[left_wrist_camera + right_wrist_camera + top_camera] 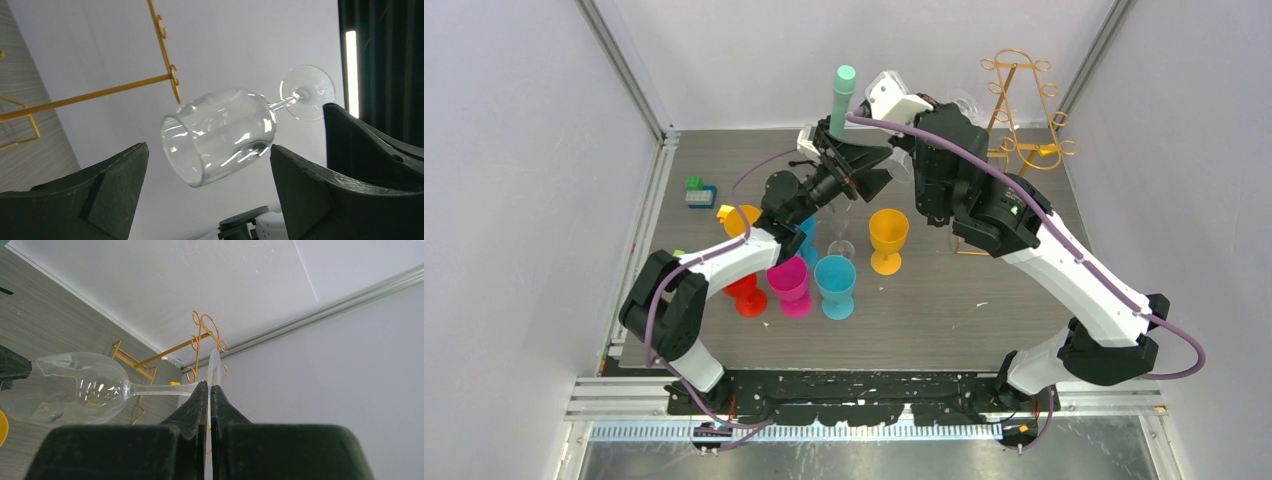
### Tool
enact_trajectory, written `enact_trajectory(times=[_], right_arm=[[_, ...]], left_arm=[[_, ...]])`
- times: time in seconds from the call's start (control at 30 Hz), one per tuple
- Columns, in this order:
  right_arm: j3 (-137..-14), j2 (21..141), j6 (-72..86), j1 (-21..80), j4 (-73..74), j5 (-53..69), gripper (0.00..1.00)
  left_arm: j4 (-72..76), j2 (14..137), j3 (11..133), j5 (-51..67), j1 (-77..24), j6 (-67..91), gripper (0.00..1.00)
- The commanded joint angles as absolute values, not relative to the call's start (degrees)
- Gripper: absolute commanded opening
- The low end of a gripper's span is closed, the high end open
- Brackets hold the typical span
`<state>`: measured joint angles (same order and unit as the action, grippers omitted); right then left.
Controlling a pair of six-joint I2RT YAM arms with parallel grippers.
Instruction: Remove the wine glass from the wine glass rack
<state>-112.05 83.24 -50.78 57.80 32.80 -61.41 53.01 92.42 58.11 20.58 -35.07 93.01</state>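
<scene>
**Wine glass off the rack, held on its side between 2 arms**

I see the wine glass [75, 387] lying almost level in the air, clear of the wine glass rack [200, 337]. The gold wire frame stands behind it, apart from it, near the back wall.

The right gripper [209, 387] has its jaws pressed together on the round foot. The long axis of the glass runs from that grip toward the left arm, bowl first, with the open mouth farthest from the clamp.

The left gripper [209, 150] has its jaws wide apart with the bowl lying between the 2 fingers. The bowl's lower side comes very close to 1 finger; I cannot tell whether they touch. My judgement is that any handover depends on those fingers closing squarely across the bowl.

Only the right wrist view shows the clamp on the foot. Only the left wrist view shows the bowl's mouth and the space around it. From the top view, the arms hide most of the glass, but it shows both grippers meeting above the far middle of the table [984, 300], with the rack at the back right.
</scene>
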Motion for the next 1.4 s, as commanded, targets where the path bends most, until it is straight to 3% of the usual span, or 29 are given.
enact_trajectory(times=[0.0,0.6,0.73,0.9,1.23,1.37], right_arm=[[-114.19,81.28,-49.38,58.18,31.09,-60.89,0.00],[-113.64,80.06,-44.12,58.18,30.31,-60.55,0.00],[-112.64,79.40,-41.76,58.16,30.98,-60.16,0.00],[-109.29,77.35,-39.74,58.17,30.03,-60.41,0.00],[-103.42,71.35,-25.98,58.18,31.47,-58.41,0.00],[-101.79,69.25,-20.84,58.18,32.90,-58.70,0.05]], left_arm=[[62.04,91.82,59.42,21.58,-35.67,95.78,0.92],[68.98,91.17,61.92,21.87,-37.86,102.22,0.46],[70.05,90.77,62.65,21.88,-38.04,102.38,0.29],[70.23,89.73,62.16,21.13,-38.01,103.25,0.01],[65.74,86.92,61.42,21.75,-38.03,99.75,0.00],[61.58,84.48,61.55,22.22,-37.98,96.47,0.00]])
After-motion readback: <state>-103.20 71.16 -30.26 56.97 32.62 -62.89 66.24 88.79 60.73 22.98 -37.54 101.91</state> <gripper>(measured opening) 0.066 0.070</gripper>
